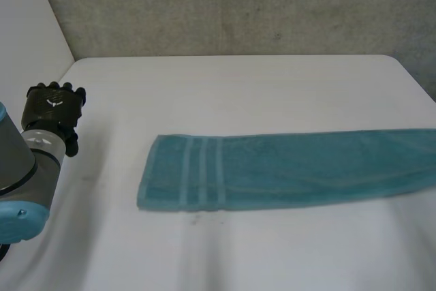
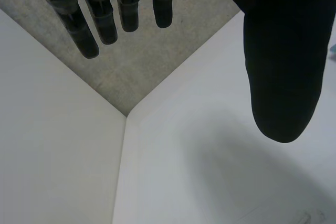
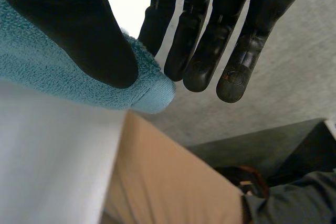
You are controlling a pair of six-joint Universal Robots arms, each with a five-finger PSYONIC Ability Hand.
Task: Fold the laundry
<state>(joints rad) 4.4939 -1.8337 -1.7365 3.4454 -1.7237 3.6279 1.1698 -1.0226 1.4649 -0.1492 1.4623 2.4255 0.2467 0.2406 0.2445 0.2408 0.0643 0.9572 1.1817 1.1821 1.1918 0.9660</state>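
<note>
One teal towel [image 1: 286, 168] lies as a long strip across the table [image 1: 238, 80]. The left hand [image 1: 54, 103] is well clear of the towel's striped end.

Left wrist: fingers [image 2: 105, 22] straight, holding nothing.

Right wrist: the right hand [image 3: 68, 30] pinches a towel corner, thumb on top, fingers behind.

My call: carry the held end over to the striped end with the right hand, and keep the towel's edges aligned.

No readable writing or labels.
</note>
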